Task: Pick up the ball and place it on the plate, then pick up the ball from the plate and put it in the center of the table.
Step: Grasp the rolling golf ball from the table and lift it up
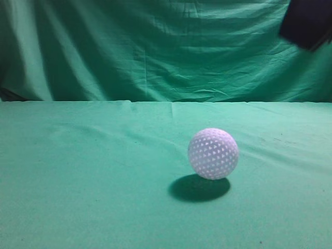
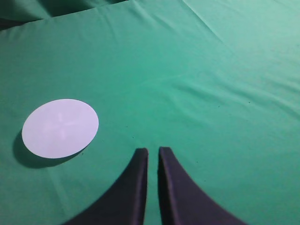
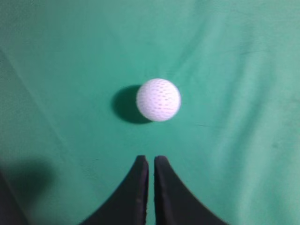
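Note:
A white dimpled ball (image 1: 213,153) rests on the green cloth, right of the middle in the exterior view. It also shows in the right wrist view (image 3: 158,100), lying a little ahead of my right gripper (image 3: 151,160), which is shut and empty. A flat white round plate (image 2: 60,128) lies on the cloth in the left wrist view, ahead and to the left of my left gripper (image 2: 153,151), which is shut and empty. The plate does not show in the exterior view.
Green cloth (image 1: 93,171) covers the table and hangs as a backdrop (image 1: 155,52) behind it. A dark part of the right arm (image 1: 307,23) shows at the top right of the exterior view.

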`<state>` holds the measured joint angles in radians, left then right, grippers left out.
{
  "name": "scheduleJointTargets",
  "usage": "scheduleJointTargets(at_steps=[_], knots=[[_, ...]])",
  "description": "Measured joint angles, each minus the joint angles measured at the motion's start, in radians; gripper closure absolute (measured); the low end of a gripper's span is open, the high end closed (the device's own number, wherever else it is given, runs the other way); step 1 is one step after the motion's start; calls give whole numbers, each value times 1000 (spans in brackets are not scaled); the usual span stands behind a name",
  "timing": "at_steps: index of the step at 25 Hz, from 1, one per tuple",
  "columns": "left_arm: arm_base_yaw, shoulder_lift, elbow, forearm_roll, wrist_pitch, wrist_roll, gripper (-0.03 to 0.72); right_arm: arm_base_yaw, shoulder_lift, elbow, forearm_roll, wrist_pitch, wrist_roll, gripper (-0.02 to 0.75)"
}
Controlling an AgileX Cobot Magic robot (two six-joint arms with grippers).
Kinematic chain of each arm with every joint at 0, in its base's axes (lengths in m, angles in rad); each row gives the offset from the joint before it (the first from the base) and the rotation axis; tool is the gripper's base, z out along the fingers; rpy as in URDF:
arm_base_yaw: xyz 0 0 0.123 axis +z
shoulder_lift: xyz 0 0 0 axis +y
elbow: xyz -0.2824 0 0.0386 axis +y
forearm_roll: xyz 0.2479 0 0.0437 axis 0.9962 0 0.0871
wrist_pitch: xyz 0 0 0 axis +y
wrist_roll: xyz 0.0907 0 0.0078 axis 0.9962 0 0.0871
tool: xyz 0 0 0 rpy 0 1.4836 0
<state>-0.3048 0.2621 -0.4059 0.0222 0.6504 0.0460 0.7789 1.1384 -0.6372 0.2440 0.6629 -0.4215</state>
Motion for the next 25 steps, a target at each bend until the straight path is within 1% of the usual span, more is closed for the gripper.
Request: scheduleJointTargets(at_steps=[1,2,5,6,7,8,10,13,15,16,17,21,25], knots=[[0,0,0,0,0,0,637,22,29,0,0,-11,0,738],[0,0,0,2,0,0,637,44,57,-4,0,-16,0,691],[0,0,0,15,0,0,637,88,141,-40,0,-27,0,691],[0,0,0,17,0,0,637,95,171,-53,0,-27,2,631],[0,0,0,19,0,0,637,97,195,-71,0,-29,6,629],[0,0,0,19,0,0,637,97,223,-88,0,-31,8,568],[0,0,0,19,0,0,637,97,270,-122,0,-33,17,472],[0,0,0,19,0,0,637,97,335,-170,-2,-33,70,250],[0,0,0,19,0,0,637,97,371,-202,-18,-33,115,149],[0,0,0,19,0,0,637,97,389,-216,-34,-33,145,125],[0,0,0,19,0,0,637,97,403,-226,-59,-31,172,139],[0,0,0,19,0,0,637,97,459,-257,-159,1,273,139],[0,0,0,19,0,0,637,97,491,-261,-175,14,291,139]])
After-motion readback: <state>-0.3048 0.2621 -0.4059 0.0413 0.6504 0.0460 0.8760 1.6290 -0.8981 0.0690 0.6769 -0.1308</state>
